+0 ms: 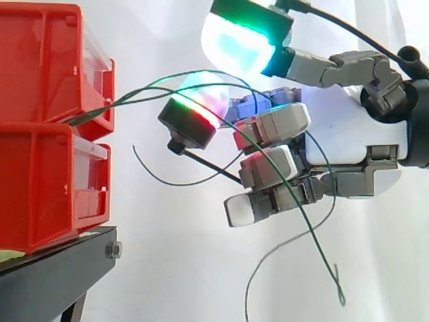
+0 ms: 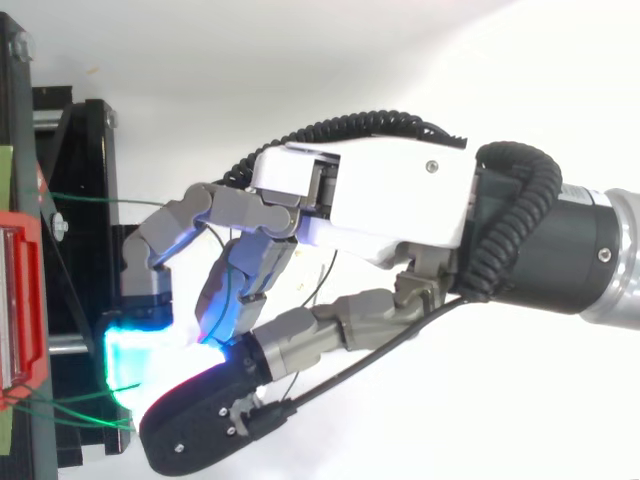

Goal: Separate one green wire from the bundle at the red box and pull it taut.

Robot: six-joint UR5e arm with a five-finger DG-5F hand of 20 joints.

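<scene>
Wires: thin green wires come out between the stacked red plastic bins on the black stand and arc to the hand, with tails dangling below it.
Hand: the white-and-grey robot hand is in among the strands, near the bins. We cannot tell if it grips one.
Done: we judge only the approach is done.
Left: every strand is bowed and slack, so we'd say isolating one and pulling it taut remain.
</scene>
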